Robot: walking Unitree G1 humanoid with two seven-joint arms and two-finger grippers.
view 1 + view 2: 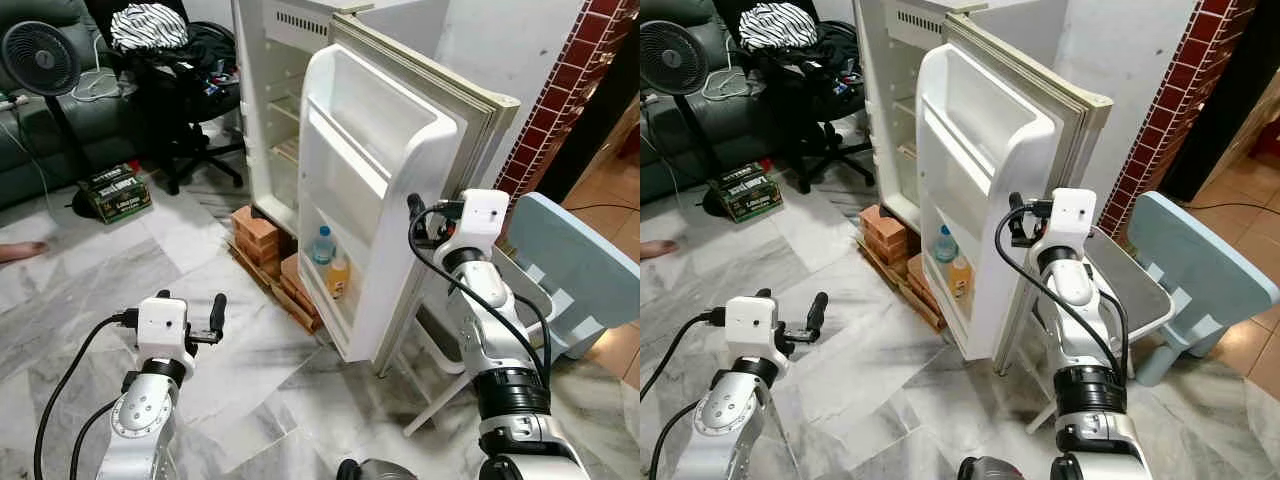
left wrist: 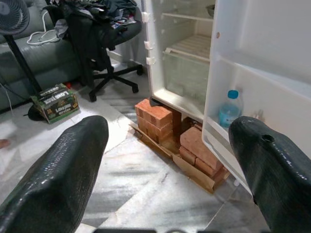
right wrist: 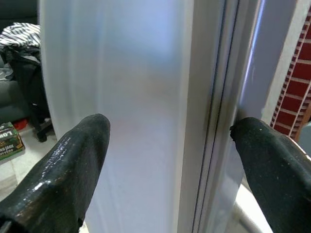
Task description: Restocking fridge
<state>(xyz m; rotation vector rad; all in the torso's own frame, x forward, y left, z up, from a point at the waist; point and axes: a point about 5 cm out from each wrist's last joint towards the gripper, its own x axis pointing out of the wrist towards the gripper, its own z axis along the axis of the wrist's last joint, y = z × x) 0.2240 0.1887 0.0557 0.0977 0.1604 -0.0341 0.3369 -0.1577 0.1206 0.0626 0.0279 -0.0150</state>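
Right end effector (image 1: 414,208), fingers spread, straddles the open white fridge door (image 1: 375,200) edge: rigid, smooth, probably slippery; left end effector (image 1: 200,318) released.

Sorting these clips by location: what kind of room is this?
Most likely a lived-in home room: an open white fridge raised on bricks, a green sofa with a standing fan, and marble-patterned floor tiles.

A black standing fan (image 1: 41,58) stands far left before a green sofa (image 1: 60,120). A black office chair (image 1: 185,85) heaped with clothes sits beside it. A green carton (image 1: 117,191) lies on the marble floor (image 1: 210,330). Right, a pale blue plastic chair (image 1: 575,265).
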